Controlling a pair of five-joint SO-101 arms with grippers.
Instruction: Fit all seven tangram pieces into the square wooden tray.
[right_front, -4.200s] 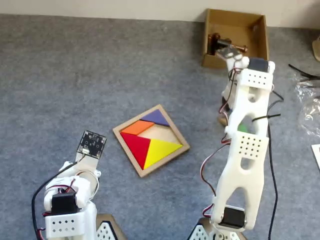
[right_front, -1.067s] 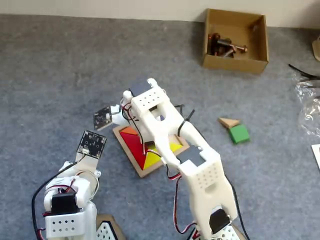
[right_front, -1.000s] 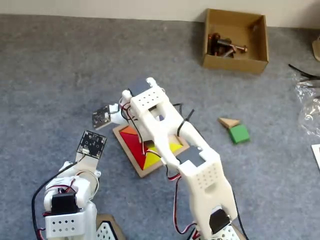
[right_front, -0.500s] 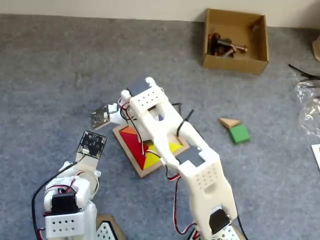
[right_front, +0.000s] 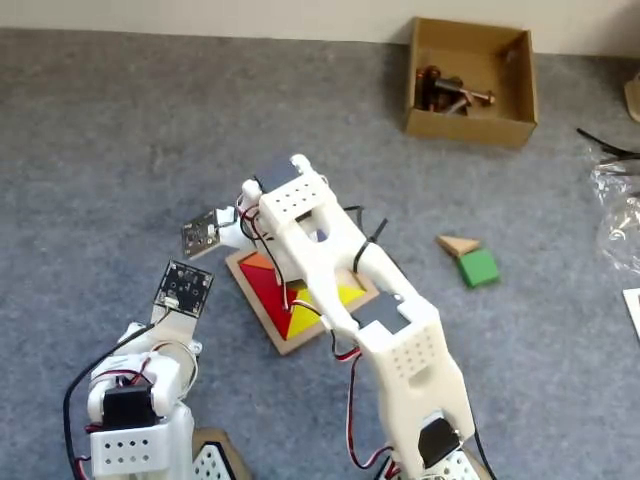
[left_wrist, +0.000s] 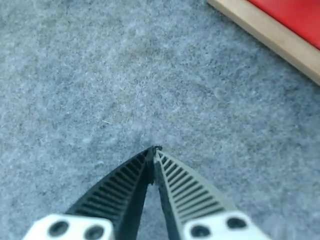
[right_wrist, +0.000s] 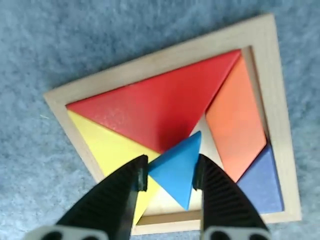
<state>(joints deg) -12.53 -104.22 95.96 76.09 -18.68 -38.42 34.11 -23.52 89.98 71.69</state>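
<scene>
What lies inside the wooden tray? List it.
In the tray: red triangle, yellow triangle, orange piece, purple piece. The blue triangle in the right gripper covers part of the gap.

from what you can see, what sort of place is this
Probably a robotics lab or hobby bench: two white robot arms at a grey carpeted table, a square wooden tray, a brown cardboard box.

Right arm (right_front: 340, 270) across tray (right_front: 254, 303), open carpet (right_front: 120, 130) beyond, box (right_front: 465, 128) far off
</scene>
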